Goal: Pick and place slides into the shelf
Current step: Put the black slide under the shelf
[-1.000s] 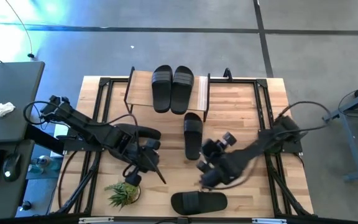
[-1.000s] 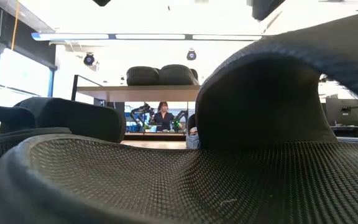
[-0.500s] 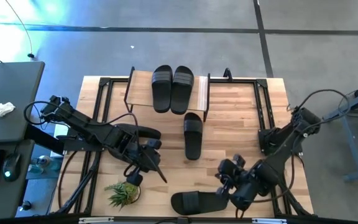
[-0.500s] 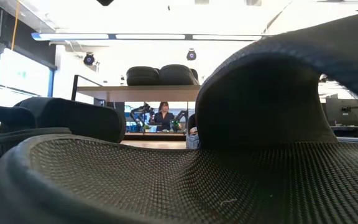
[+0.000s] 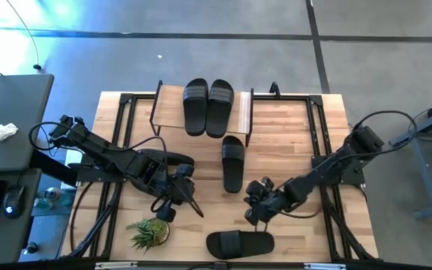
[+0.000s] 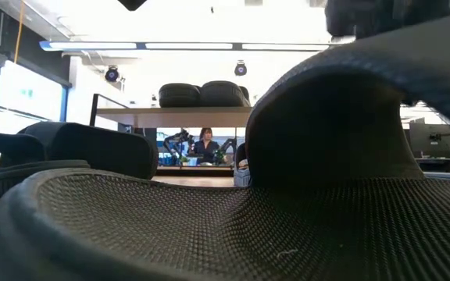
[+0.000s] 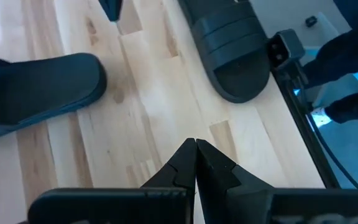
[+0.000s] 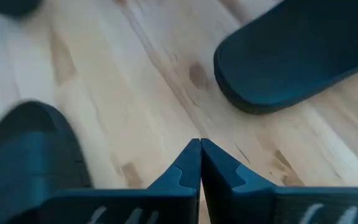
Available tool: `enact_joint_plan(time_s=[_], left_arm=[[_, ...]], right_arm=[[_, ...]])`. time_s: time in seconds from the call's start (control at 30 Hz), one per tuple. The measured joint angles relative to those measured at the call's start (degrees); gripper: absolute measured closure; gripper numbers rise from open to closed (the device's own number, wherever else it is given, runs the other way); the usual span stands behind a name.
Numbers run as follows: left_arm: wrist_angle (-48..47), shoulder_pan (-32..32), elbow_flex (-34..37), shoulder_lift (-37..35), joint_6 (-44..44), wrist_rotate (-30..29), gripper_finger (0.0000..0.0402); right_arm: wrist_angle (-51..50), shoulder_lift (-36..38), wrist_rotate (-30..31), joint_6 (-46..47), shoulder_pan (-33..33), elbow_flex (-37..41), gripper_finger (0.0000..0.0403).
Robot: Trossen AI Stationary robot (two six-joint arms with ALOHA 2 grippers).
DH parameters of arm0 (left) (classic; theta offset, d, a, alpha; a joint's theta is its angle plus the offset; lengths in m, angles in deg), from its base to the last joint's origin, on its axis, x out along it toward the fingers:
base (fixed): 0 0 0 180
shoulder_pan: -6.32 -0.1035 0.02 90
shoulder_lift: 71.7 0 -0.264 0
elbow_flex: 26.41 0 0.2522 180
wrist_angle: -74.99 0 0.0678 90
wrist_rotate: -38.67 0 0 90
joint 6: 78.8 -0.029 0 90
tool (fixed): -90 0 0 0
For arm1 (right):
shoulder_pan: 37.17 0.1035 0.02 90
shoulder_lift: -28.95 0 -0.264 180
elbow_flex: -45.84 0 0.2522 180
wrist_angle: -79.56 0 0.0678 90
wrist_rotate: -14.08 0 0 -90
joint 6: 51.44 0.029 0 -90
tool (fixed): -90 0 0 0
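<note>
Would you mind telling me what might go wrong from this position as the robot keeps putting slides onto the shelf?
1. The right gripper is shut and empty over bare table between the middle slide and the near-edge slide; descending shut would push a slide rather than grasp it.
2. The near-edge slide lies close to the table's front edge; a nudge might slide it off.
3. The shelf top already holds two slides, leaving little room beside them.

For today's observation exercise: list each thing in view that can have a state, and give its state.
Left gripper: shut, empty, over bare table.
Right gripper: shut, empty.
Slides on shelf: two, side by side.
Middle slide: flat on table.
Front slide: flat at table edge.
Shelf: upright.
</note>
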Motion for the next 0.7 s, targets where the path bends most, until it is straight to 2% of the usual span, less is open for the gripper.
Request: enact_joint_plan(time_s=[0.23,0.47,0.7], left_arm=[[-0.1,0.0,0.0,0.0,0.6,-2.2,0.0401],[-0.4,0.0,0.0,0.0,0.6,-4.8,0.0402],[-2.2,0.0,0.0,0.0,0.6,-6.0,0.0401]], right_arm=[[10.8,-4.1,-3.7,-4.2,-5.3,3.9,0.0403],[13.0,-6.2,-8.0,-8.5,-10.5,4.2,0.0403],[15.8,-7.0,-6.3,-11.2,-15.7,4.2,0.0403]])
